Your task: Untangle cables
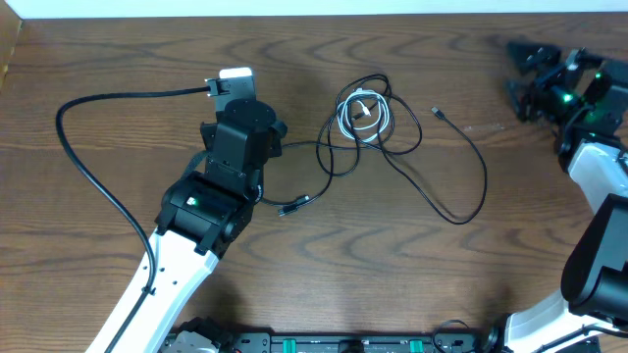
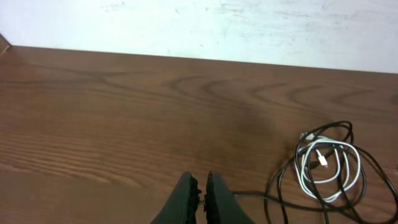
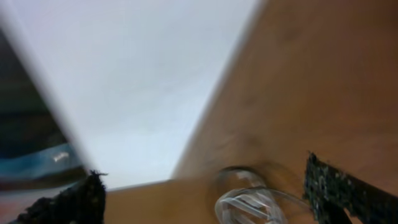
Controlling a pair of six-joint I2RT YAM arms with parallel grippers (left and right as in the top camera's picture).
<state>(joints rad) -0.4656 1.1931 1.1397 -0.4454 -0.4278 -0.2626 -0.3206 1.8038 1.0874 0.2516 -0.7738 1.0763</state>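
Here's the knot, mid-bench: the white cable (image 1: 345,120) lies coiled up tight, and the black cable (image 1: 485,181) is looped over and around it. The black one swings out in a wide bow to the right and ends in a small plug (image 1: 437,112) just right of the coil. Its other plug (image 1: 294,205) lies on the bench (image 1: 442,294) in front of the left arm. Nothing is separated yet, so I'd call this the opening step: getting a hold before any pulling. The left pincer (image 2: 200,182) hangs well above the wood with its fingers pressed together, left of the tangle. A run of black cable comes out from just beside it and heads for the coil. Whether the strand is pinched or merely passing, I cannot tell. The right pincer (image 1: 520,74) is way off at the far right corner, well apart from both cables. Its wrist view shows the fingers spread wide on nothing. Next move, as I read it: the right arm has to cross left to the coil and close on the white loops or the free black end. Then it should draw outward gently, because a hard tug could cinch the black loops tighter round the white.
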